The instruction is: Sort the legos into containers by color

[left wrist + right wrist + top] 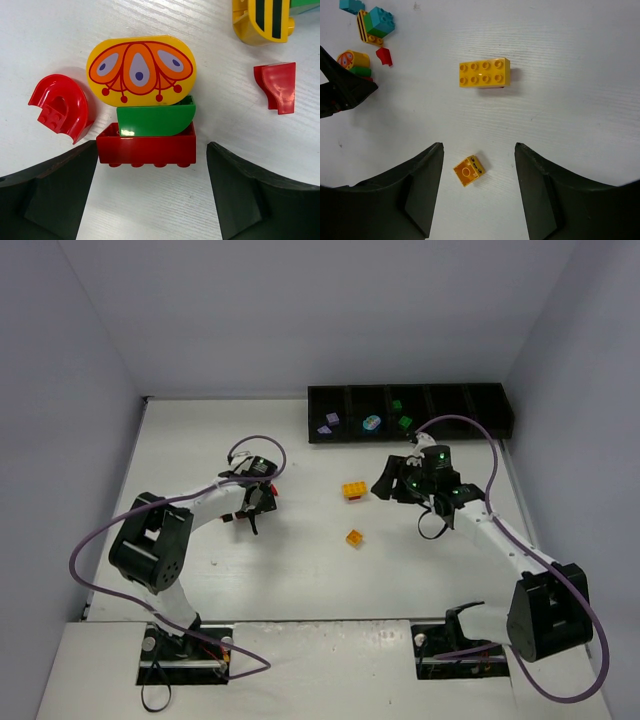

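Observation:
In the left wrist view my left gripper is open, low over a stack: a red brick at the fingertips, a green rounded piece and a yellow oval with an orange pattern. A red arch, a red wedge and a yellow striped piece lie around it. My right gripper is open above a small yellow cube, with a yellow studded brick beyond. The black tray at the far right holds lilac, patterned teal and green bricks.
From above, my left gripper is mid-left and my right gripper is right of the yellow brick, with the small cube nearer. A teal brick lies by the left cluster. Grey walls enclose the white table.

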Available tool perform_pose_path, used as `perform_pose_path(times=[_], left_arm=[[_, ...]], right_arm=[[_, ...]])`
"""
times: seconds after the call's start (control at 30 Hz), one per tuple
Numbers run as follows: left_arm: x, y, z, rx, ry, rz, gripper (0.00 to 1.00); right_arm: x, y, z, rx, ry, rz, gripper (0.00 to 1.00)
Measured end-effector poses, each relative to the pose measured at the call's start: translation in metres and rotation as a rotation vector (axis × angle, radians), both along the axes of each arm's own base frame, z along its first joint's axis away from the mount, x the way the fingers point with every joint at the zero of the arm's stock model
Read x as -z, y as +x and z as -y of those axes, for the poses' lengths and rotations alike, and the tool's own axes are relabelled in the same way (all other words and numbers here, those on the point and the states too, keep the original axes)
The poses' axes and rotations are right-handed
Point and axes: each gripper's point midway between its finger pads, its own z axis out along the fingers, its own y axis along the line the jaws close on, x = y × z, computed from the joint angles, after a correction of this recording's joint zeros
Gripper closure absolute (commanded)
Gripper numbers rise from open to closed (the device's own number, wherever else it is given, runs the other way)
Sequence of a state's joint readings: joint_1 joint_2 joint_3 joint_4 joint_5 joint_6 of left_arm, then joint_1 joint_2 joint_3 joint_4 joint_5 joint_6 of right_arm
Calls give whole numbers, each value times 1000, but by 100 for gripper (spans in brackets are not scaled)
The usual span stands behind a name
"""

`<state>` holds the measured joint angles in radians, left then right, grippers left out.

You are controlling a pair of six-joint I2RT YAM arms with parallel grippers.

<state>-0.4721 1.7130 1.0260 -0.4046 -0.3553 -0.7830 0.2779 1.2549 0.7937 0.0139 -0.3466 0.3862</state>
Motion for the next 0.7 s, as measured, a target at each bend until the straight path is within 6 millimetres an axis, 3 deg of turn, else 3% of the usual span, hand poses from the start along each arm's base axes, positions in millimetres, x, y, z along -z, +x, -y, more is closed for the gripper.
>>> perform_pose_path(times=[0.17,0.27,0.4,0.7], left_arm=[[0,-1,1,9,-6,-6,17],[-1,-1,2,14,-10,-6,14],[-13,-3,3,25,-25,10,8],[-66,-3,7,71,-81,103,8]], right_arm=[[4,-8,-15,-45,-2,-13,44],[12,-19,-34,-101,-21,-32,34],[42,-48,-60,-177,-113,-112,25],[102,-68,-55,-147,-305,-268,29]])
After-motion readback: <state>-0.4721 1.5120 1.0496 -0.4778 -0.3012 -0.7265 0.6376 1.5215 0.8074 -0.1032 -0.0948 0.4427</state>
